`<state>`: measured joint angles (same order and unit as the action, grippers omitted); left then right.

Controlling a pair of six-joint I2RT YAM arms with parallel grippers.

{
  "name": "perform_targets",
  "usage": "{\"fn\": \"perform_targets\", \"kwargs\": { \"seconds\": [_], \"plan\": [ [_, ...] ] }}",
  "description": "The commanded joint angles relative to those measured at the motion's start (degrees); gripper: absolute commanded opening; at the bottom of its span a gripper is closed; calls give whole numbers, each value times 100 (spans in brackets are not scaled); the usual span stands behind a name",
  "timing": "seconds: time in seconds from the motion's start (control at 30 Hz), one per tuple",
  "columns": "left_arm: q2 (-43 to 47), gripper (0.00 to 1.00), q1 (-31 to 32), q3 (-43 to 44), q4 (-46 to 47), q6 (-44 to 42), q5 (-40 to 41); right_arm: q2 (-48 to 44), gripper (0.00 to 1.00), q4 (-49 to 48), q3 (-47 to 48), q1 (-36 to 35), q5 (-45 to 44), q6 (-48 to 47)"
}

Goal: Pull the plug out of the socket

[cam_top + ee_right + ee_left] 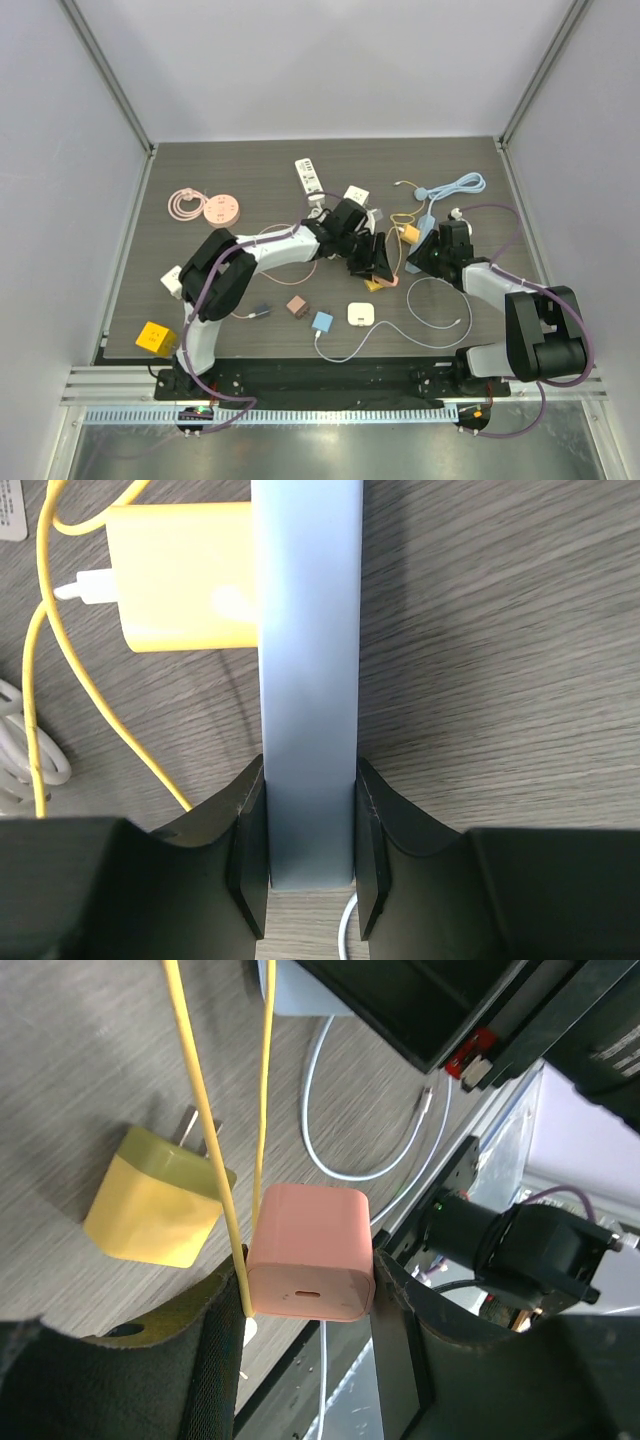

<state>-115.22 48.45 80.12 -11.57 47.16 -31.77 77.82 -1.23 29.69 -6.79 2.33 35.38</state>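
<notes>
My right gripper (310, 825) is shut on the near end of a light blue socket strip (308, 660) lying on the table. A yellow plug (185, 577) with a yellow cable (45, 650) sits in the strip's left side. In the top view the strip (424, 232) and the plug (409, 233) lie just beyond my right gripper (428, 255). My left gripper (308, 1295) is shut on a pink plug (310, 1245), with a yellow cable (225, 1190) caught against its left finger. A loose yellow-green plug (155, 1200) lies beside it with its prongs showing. My left gripper (378, 268) is left of the strip.
A white power strip (308, 178), a pink round socket (220, 209) and a coiled pink cable (186, 203) lie at the back. A white adapter (361, 313), a blue one (322, 321), a brown cube (297, 305), a yellow cube (156, 338) and a white cable (440, 320) lie near the front.
</notes>
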Motion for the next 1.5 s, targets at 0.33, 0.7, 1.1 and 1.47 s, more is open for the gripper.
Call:
{"fn": "perform_targets", "kwargs": {
  "seconds": [0.33,0.7,1.1,1.47],
  "plan": [
    [70,45,438,-23,-486,-364,-40,-21,1,150,-113,11,4,-154],
    [201,85,227,838,-1242,-769,66,-180,1,150,-209,19,241,-128],
    [-333,84,-503,1980,-978,-242,311,-434,1,-70,-412,11,733,-145],
    [-1475,79,-503,3412,-1320,-233,681,-549,1,-184,-473,11,875,-233]
  ]
}}
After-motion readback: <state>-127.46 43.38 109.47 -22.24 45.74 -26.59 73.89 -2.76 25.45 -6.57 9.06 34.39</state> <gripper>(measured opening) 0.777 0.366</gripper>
